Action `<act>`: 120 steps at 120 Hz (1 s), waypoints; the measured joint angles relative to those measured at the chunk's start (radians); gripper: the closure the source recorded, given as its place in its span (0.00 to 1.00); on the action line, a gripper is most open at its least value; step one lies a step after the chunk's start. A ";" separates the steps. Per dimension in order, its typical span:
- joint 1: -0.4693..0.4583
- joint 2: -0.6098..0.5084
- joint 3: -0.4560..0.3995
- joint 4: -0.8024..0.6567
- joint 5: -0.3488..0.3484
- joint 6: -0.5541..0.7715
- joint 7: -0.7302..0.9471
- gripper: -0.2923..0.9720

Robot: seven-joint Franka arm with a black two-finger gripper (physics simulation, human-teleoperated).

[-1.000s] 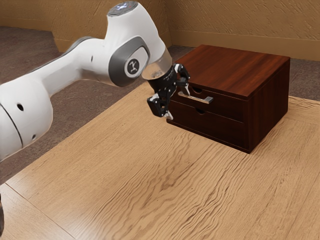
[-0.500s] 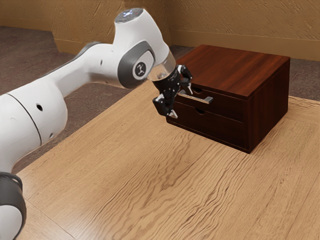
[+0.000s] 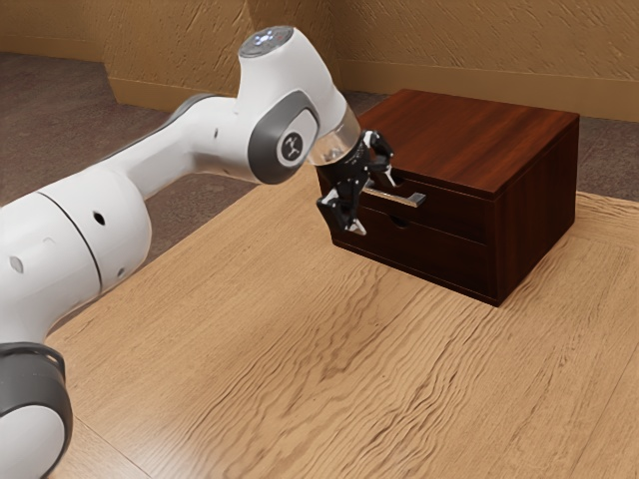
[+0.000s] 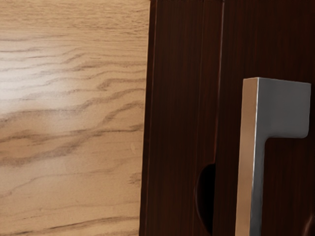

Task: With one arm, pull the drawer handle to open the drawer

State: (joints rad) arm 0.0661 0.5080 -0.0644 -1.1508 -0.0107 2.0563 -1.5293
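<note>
A dark wooden cabinet (image 3: 469, 130) with two drawers stands on the table at the exterior view's right. The upper drawer (image 3: 439, 208) carries a silver bar handle (image 3: 394, 197) and sits about level with the lower drawer front (image 3: 429, 249). My black gripper (image 3: 369, 203) is open at the handle's left end, one finger above the bar and one below it, right against the drawer fronts. Whether a finger touches the bar I cannot tell. In the wrist view the silver handle (image 4: 256, 157) stands close ahead on the dark drawer front (image 4: 179, 98).
The cabinet rests on a light wooden table (image 3: 300, 369) whose wide surface stretches in front of the drawers. Brown carpet (image 3: 60, 110) and a tan wall (image 3: 479, 40) lie behind. A finger notch (image 4: 207, 196) shows between the two drawer fronts.
My arm has swung toward the exterior view's right, carrying the gripper from just off the cabinet's left front corner onto the handle's left end. The drawer has not moved.
</note>
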 joint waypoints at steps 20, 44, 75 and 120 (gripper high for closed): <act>0.005 -0.001 0.001 -0.011 -0.009 0.008 0.004 0.32; 0.008 -0.003 0.003 -0.025 -0.022 0.014 0.008 0.47; 0.006 -0.049 0.008 -0.088 -0.025 0.022 0.012 0.59; 0.008 -0.166 0.025 -0.253 -0.024 0.041 0.016 0.64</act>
State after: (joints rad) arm 0.0738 0.3425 -0.0397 -1.4038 -0.0346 2.0975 -1.5131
